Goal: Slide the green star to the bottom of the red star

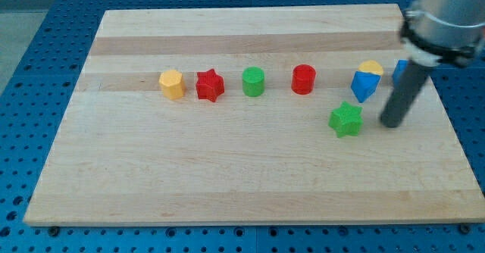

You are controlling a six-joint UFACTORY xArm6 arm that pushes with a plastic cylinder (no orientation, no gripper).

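The green star (346,120) lies on the wooden board (227,177) at the view's right of centre. The red star (210,85) lies far to its left in a row of blocks. My tip (392,124) rests on the board just right of the green star, a small gap apart from it. The dark rod rises up and right from the tip.
In the row, from left: a yellow hexagon (172,84), the red star, a green cylinder (253,81), a red cylinder (303,79). A blue block (364,85) with a yellow block (370,67) behind it sits above the green star. Another blue block (398,71) is partly hidden by the rod.
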